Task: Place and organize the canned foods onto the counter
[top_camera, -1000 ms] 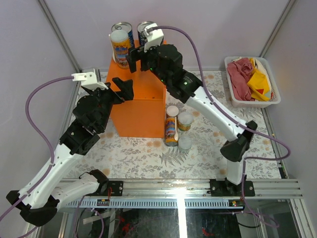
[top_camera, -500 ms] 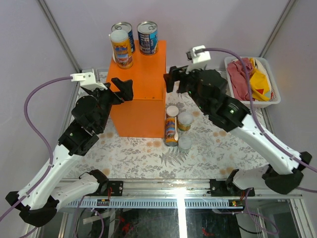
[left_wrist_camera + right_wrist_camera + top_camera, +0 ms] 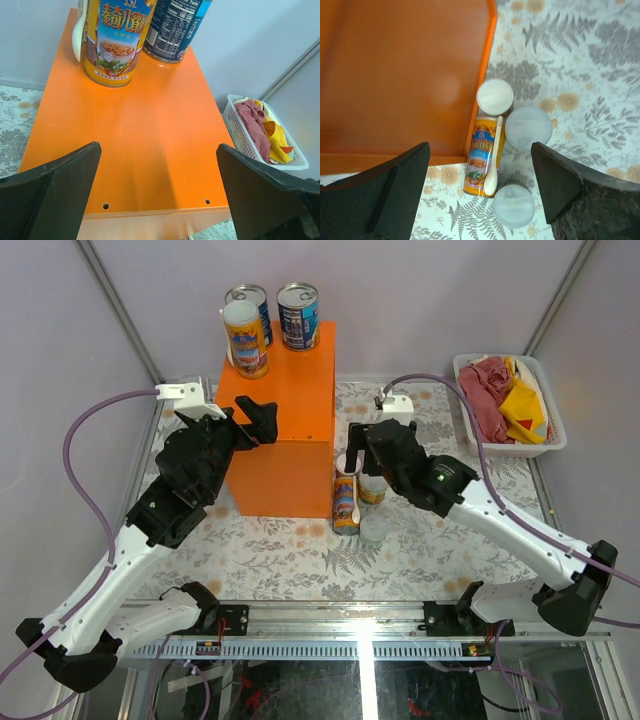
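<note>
Jaws of both arms are being held spread wide, with nothing between them. The left jaws are being held over the near end of the orange counter. The right jaws are being held above the bench, straddling the tall yellow can from overhead.

Three cans are being carried at the counter's far end, all upright: two blue cans and one yellow can. Four more are being carried on the bench just beside the counter's right wall: the tall yellow can and three short cans, bunched close, contact unclear.

The tall can's long axis is being judged level, with the white spoon on its upper side.

Risks being noted:
- The tall can is being crowded by the counter wall and the short cans, so a descending jaw could be driven onto a neighbour and tip it.
- The spoon could be pinched, leaving the can gripped askew.
</note>
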`<state>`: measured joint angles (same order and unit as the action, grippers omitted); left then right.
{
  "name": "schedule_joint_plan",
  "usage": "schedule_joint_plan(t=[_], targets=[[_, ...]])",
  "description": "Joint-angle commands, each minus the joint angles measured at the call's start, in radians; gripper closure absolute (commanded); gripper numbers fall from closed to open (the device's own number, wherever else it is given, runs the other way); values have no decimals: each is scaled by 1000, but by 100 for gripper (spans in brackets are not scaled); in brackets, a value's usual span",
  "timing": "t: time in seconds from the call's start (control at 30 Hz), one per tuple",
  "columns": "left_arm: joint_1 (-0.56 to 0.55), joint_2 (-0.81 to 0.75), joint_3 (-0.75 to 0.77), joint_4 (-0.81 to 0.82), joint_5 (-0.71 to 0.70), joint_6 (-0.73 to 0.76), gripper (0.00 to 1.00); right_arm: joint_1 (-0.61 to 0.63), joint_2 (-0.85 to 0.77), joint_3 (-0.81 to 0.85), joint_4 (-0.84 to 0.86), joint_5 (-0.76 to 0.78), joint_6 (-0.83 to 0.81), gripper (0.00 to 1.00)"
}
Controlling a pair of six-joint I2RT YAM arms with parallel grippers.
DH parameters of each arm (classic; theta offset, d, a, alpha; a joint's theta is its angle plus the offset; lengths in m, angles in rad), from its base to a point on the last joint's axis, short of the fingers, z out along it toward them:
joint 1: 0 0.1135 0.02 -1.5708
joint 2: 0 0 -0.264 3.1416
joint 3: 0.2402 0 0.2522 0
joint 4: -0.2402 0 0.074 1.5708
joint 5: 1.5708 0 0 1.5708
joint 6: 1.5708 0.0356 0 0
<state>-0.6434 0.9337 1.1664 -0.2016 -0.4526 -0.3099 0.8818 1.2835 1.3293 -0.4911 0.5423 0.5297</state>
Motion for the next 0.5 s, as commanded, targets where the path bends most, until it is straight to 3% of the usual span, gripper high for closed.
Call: schedule_joint_plan(t=[0.0, 0.47], targets=[[5, -7, 40, -6, 9, -11, 0, -70, 24, -66, -2, -131, 155, 11], [5, -15, 56, -40, 2, -14, 0, -115, 171, -118, 37, -319, 180, 10]])
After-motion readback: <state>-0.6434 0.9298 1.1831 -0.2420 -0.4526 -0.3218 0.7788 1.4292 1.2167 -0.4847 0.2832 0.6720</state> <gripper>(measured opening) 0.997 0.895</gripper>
